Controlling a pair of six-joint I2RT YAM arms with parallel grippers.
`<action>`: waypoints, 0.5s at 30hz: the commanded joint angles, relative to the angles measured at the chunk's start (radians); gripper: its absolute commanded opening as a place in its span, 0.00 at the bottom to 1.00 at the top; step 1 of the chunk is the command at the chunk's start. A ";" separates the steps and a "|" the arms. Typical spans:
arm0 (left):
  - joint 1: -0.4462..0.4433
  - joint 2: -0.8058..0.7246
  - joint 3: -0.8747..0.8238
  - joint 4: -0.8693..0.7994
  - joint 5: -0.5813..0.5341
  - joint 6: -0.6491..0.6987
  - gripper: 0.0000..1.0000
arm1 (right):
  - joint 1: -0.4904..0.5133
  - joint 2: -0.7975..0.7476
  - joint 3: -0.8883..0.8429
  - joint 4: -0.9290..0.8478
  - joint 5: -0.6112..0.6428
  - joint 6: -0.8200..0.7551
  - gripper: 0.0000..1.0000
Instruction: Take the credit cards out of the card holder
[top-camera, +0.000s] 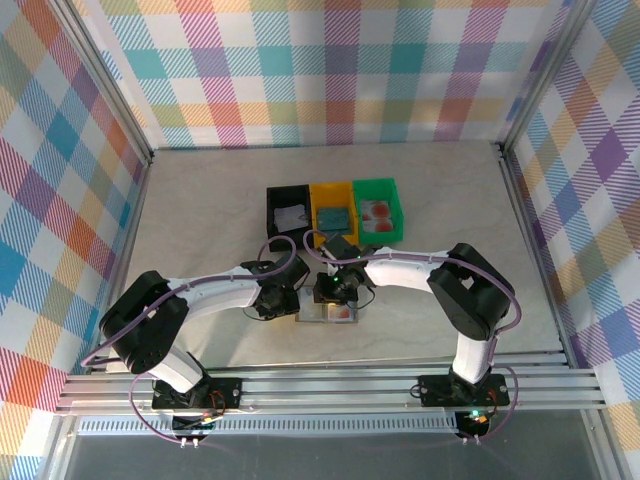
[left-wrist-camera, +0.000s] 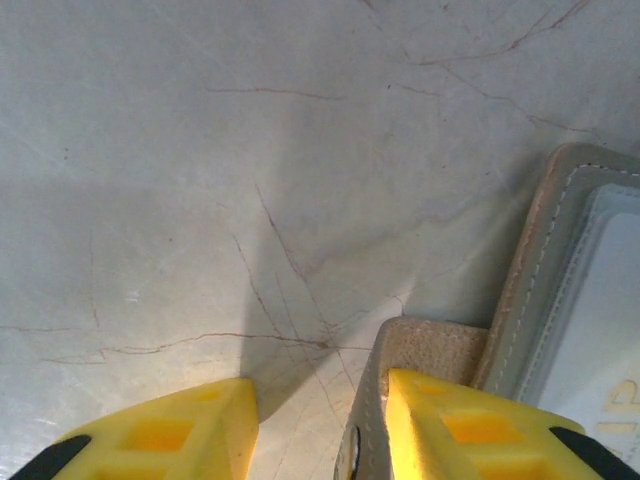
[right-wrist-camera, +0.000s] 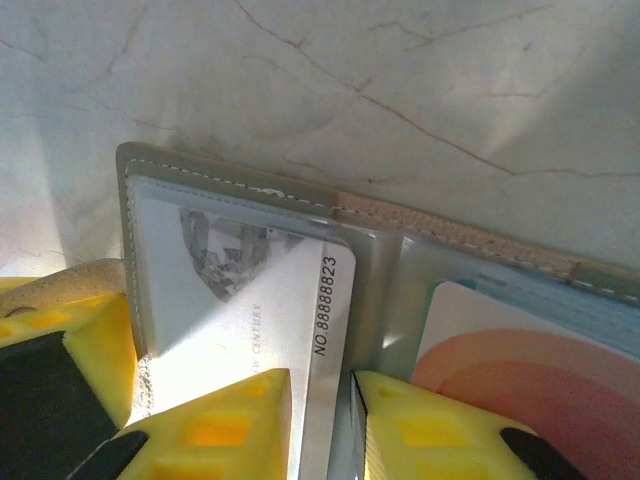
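The card holder (right-wrist-camera: 240, 178) lies open and flat on the table (left-wrist-camera: 200, 150), just in front of my two bases, and the step in hand, as I judge it, is drawing the white-grey card (right-wrist-camera: 300, 300) out of its clear pocket. My right gripper (right-wrist-camera: 320, 378) is drawn in narrow, its fingers (right-wrist-camera: 215, 425) on either side of the card's numbered edge, which runs straight between them; they are still part open, not yet pinching the card. To do this well I should pull along the card's own length, flat and slow and in line with the pocket mouth, so the plastic slides rather than buckles and the holder is not dragged along. A lift or twist too early would likely jam the corner against the stitched seam. The bracing falls to my left gripper (left-wrist-camera: 315, 385), whose jaws stand partly apart. The holder's tan tab (left-wrist-camera: 425, 345) lies against the inner face of one finger, with bare table showing across to the other, so nothing is clamped there. Whether that finger presses the tab down I cannot tell. A reddish-pink card (right-wrist-camera: 520, 350) sits in the other panel, untouched.
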 joint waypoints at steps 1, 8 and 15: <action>-0.036 0.208 -0.122 0.290 0.195 -0.018 0.38 | 0.001 0.017 -0.032 0.060 -0.018 0.004 0.23; -0.037 0.236 -0.122 0.315 0.205 -0.021 0.38 | 0.001 0.033 -0.067 0.138 -0.077 0.012 0.23; -0.038 0.249 -0.122 0.321 0.208 -0.021 0.38 | 0.001 0.042 -0.103 0.228 -0.135 0.036 0.22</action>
